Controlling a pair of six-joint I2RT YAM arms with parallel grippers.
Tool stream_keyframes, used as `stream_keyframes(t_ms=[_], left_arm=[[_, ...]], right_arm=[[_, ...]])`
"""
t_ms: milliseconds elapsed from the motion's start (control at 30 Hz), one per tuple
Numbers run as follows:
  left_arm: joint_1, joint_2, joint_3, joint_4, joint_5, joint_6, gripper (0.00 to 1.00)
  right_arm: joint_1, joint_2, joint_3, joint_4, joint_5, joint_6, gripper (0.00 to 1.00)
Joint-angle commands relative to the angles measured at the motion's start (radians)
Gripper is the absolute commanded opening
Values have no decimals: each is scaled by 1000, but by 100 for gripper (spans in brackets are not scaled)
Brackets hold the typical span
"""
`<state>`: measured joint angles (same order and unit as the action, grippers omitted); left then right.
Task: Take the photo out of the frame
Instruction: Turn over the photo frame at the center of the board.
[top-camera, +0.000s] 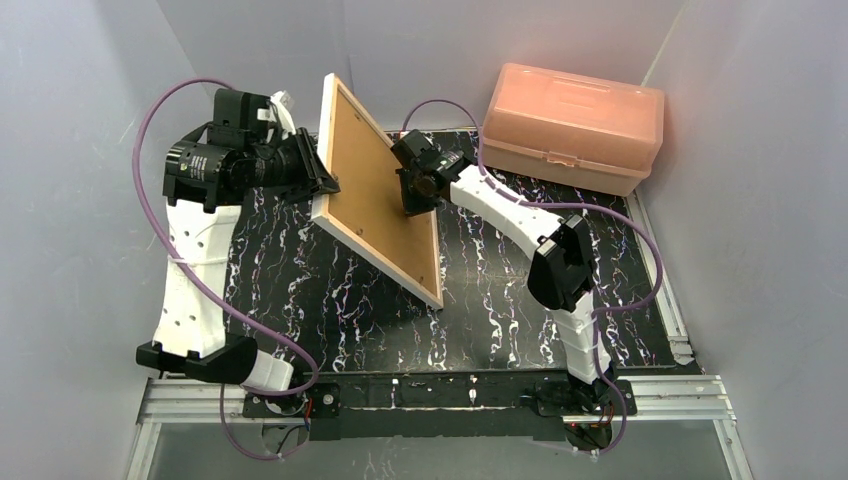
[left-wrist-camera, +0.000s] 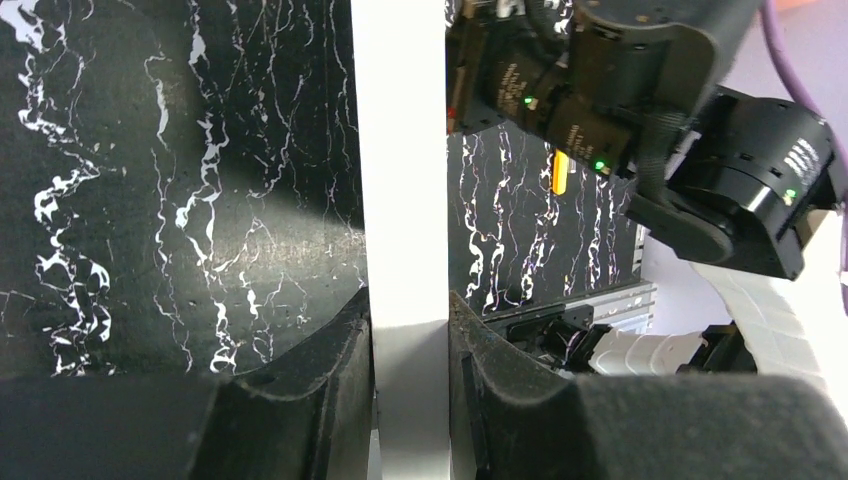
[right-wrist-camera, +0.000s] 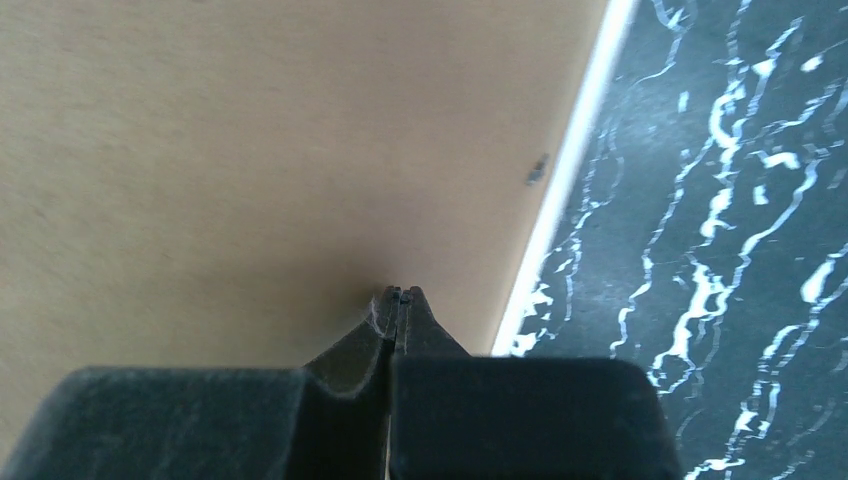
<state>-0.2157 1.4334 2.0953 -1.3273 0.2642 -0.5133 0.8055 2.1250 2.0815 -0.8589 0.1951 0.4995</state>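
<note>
The large flat rectangular picture frame (top-camera: 378, 258), with a narrow white border and light wood edges, stands tilted on one short edge on the black white-veined marbled table (top-camera: 500, 300). Its plain brown backing board (top-camera: 378, 175) is turned toward the right arm. The left gripper (top-camera: 325, 185) clamps the frame's upper edge; in the left wrist view its two dark pads sit on either side of the white edge strip. This grip appears to be there to prop the frame upright and brace it, so that its back is exposed for work. The right gripper (right-wrist-camera: 400, 295) is clenched on nothing, with its fingertips pressed together into a single point that touches the backing board near the board's edge. This posture is judged to suit prodding or prying at the board rather than grasping it. The glossy photo is not visible in any view. It is judged to lie inside the frame, hidden behind the backing board, so the removal is not yet done. A pink translucent plastic box (top-camera: 575, 125) with a lid rests at the far right of the table, well apart from both arms.
</note>
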Motion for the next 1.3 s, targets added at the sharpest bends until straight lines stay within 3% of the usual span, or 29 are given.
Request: stream_keyframes(t_ms=[0, 500, 633, 933, 1133, 1267], left_arm=[[-69, 5, 85, 54, -13, -17, 10], [-323, 96, 208, 168, -61, -102, 13], [-350, 101, 176, 237, -19, -133, 23], [-353, 30, -47, 508, 125, -253, 60], [-353, 8, -168, 598, 169, -297, 64], [-353, 28, -173, 641, 190, -318, 64]], right_arm=[[1, -3, -6, 32, -107, 68, 1], [-24, 19, -10, 50, -161, 123, 1], [-38, 3, -28, 42, -148, 125, 1], [-87, -77, -162, 95, -158, 132, 1], [-105, -98, -177, 106, -158, 118, 1], [-124, -108, -199, 125, -201, 97, 1]])
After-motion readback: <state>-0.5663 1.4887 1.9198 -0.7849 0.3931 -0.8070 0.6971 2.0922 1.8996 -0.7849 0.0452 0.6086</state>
